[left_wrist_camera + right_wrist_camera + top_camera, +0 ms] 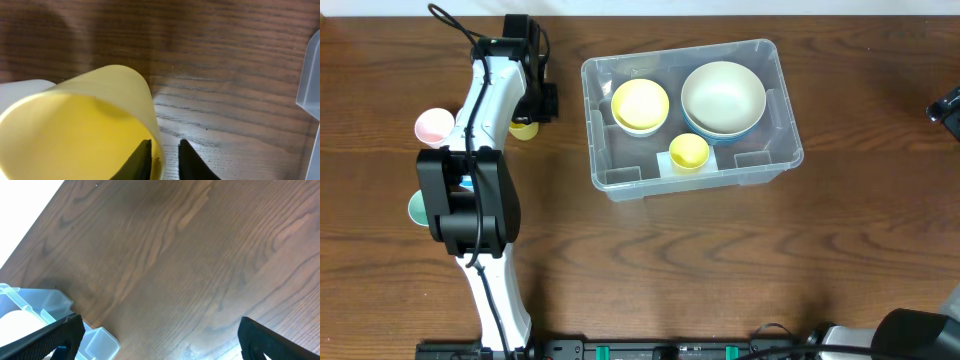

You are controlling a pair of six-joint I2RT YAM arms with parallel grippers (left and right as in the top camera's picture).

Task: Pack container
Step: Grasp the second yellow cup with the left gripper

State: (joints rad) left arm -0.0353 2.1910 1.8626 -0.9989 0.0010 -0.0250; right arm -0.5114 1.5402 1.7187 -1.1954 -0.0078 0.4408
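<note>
The container (791,128), a large clear bin, stands at the table's middle. It holds a yellow bowl (640,105), a cream bowl (723,96) nested in a blue one, and a small yellow cup (688,152). Left of the bin, my left gripper (526,118) is over another yellow cup (523,130). In the left wrist view that yellow cup (75,125) fills the lower left. My left gripper (165,161) is closing on its rim, one finger inside the wall and one outside. My right gripper (160,332) stands wide open over bare wood beside the container's corner (30,300).
A pink cup (434,125) sits left of the left arm, and a teal bowl (418,208) lies partly under that arm nearer the front. The bin's clear wall (311,85) shows at the right edge of the left wrist view.
</note>
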